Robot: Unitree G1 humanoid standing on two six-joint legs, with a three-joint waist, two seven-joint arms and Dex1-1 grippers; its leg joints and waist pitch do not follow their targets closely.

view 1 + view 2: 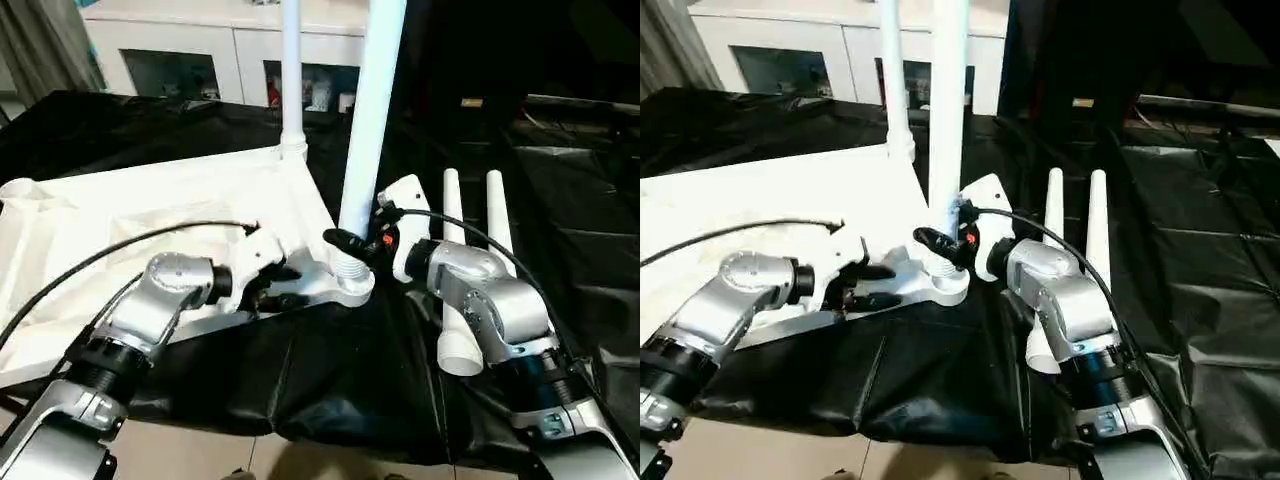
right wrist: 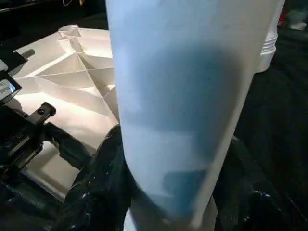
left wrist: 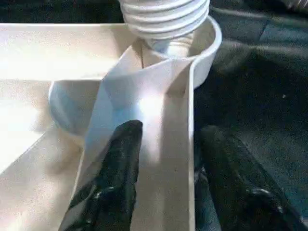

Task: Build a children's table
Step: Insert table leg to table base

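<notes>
The white table top (image 1: pixel 150 215) lies underside up on black cloth, its ribs showing. One leg (image 1: pixel 291 80) stands upright in the far corner socket. A second leg (image 1: pixel 372 110) stands tilted slightly over the near corner socket (image 1: pixel 352 285), its threaded end (image 3: pixel 163 14) at the socket's mouth. My right gripper (image 1: pixel 358 245) is shut on this leg low down, a finger on each side (image 2: pixel 96 183). My left gripper (image 1: pixel 285 287) is shut on the table top's side wall just behind that socket, with the fingers (image 3: pixel 120 163) straddling the wall. Two more legs (image 1: pixel 452 220) lie side by side at the right.
A white cabinet with glass doors (image 1: pixel 180 50) stands behind the work surface. Black cloth (image 1: pixel 330 380) covers the surface and hangs over its near edge. A black cable (image 1: pixel 120 250) arcs over the table top to my left wrist.
</notes>
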